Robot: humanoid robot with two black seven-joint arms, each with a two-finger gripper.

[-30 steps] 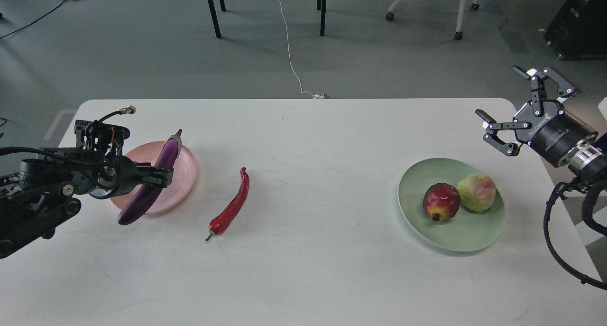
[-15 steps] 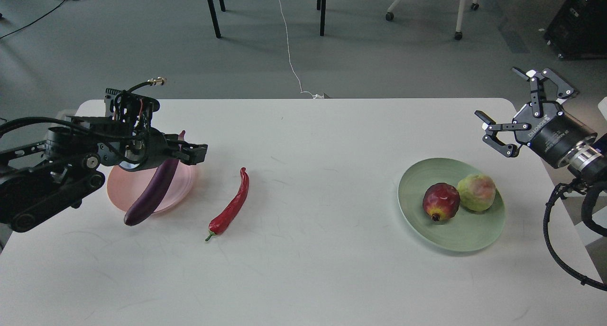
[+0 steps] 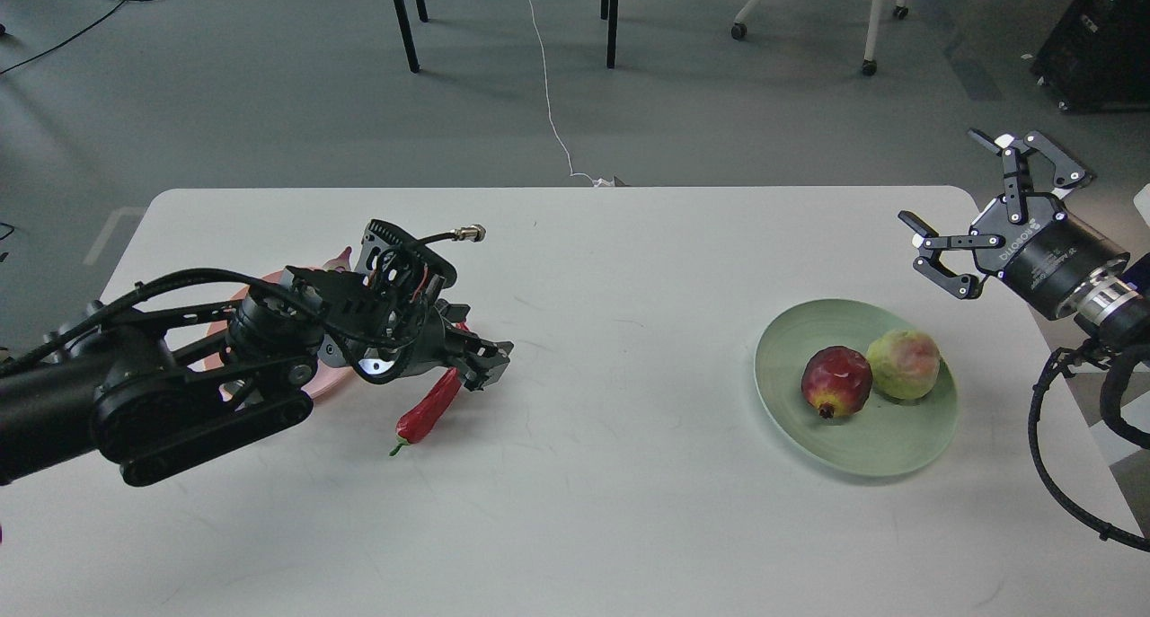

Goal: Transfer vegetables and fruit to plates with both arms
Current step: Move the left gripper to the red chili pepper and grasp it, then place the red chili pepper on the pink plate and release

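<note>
My left gripper (image 3: 474, 343) reaches right from the pink plate (image 3: 328, 385) and sits over the upper end of the red chili (image 3: 429, 412). Its jaws look open on either side of the chili, which lies on the table. The eggplant is almost hidden behind my left arm. Only its pale stem end (image 3: 340, 259) shows, over the pink plate's far side. The dark red fruit (image 3: 835, 382) and the yellow-green fruit (image 3: 903, 365) sit side by side on the mint green plate (image 3: 862, 451). My right gripper (image 3: 943, 177) is open and empty, above and to the right of that plate.
The white table (image 3: 611, 509) spans the view, with its far edge in front of grey floor. Chair and table legs (image 3: 404, 24) and a white cable (image 3: 548, 87) stand on the floor beyond. A black case (image 3: 1101, 42) is at the far right.
My left gripper let go of the eggplant at the pink plate and swung right to the chili's upper end. The right arm and both fruits stayed still.
</note>
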